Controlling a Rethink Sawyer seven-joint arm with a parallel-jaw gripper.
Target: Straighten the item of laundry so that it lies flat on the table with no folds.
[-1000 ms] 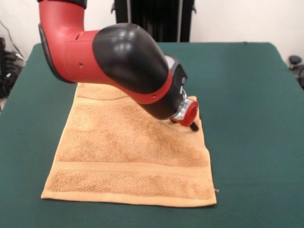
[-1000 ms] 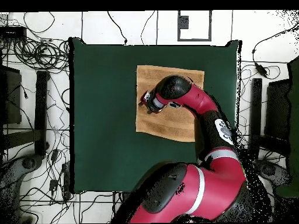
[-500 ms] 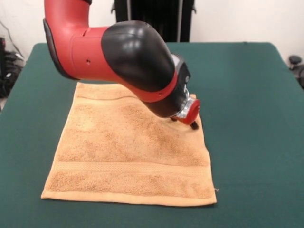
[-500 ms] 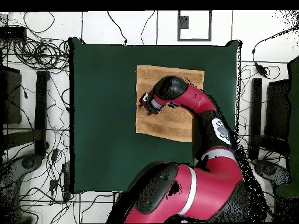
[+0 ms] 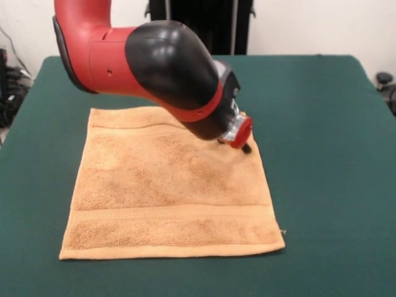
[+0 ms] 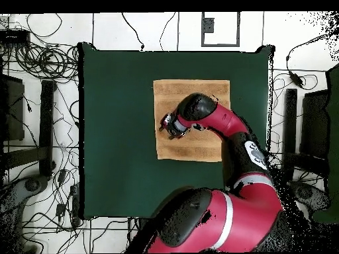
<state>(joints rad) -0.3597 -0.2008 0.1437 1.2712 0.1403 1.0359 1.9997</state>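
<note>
Tan-orange terry marks the towel (image 5: 170, 185), which in the front view lies spread as a near-square on the green table (image 5: 322, 124), its woven band running parallel to the near hem and all 4 visible edges fairly straight; no fold shows on the exposed surface, though the arm (image 5: 154, 68) hides the far right corner. The gripper (image 5: 245, 147) points down at the towel's right edge, its dark tip at or just above the cloth, a placement that suits pressing or dragging that edge outward. It is spread open, though in the front view the red flange and wrist partly cover it, and no cloth is seen lifted by it. Seen from overhead, the towel (image 6: 192, 89) sits near the middle of the table (image 6: 112, 132), aligned with the table's sides, and the gripper (image 6: 168, 124) sits over the towel close to its left edge. Judged from its outline, the towel appears essentially flat, so the task looks nearly complete.
</note>
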